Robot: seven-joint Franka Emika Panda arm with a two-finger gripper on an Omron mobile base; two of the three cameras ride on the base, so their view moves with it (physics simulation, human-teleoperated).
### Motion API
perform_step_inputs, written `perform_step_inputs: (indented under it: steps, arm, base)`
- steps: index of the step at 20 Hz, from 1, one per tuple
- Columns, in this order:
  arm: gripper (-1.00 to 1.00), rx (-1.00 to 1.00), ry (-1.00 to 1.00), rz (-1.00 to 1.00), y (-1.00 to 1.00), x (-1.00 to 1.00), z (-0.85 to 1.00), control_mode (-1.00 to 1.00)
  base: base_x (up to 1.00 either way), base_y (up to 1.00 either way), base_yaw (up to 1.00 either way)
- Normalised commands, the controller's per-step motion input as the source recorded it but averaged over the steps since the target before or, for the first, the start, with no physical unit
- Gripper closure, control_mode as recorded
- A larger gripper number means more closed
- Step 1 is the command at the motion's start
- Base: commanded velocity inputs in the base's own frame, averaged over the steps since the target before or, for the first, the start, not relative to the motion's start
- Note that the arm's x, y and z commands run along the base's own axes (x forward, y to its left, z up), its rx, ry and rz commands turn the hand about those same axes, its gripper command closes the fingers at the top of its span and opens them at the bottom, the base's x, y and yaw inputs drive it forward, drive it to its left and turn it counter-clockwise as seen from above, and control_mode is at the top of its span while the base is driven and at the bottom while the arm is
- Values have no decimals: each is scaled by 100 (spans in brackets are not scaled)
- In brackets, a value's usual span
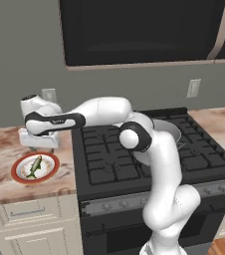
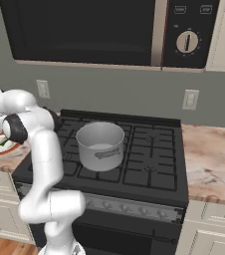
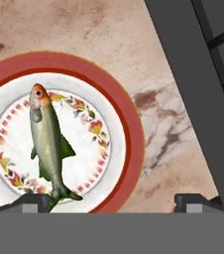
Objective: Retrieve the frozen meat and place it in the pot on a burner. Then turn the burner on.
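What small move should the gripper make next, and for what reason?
Probably shift sideways to centre on the frozen meat, then descend. In the hand view the open gripper hangs above the red-rimmed plate, but the fish lies near one fingertip, not between both. The pot waits on the stove.

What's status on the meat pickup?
Tool open, above the plate, off to the fish's side. Frozen meat lying on plate, ungrasped. Pot on stove. Nothing blocking.
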Motion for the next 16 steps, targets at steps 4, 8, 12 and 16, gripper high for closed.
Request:
perform_step_inputs:
  steps: [4,8,12,16]
  arm:
    - [-100,-1,-10,-8,30,26,-20,-100]
    - [-100,0,-2,-4,13,26,-21,-100]
    - [-100,0,0,0,0,21,-37,-100]
    - [-100,0,5,1,0,11,-47,-100]
  base:
    - [0,0,0]
    - [0,0,0]
    - [0,0,0]
    - [0,0,0]
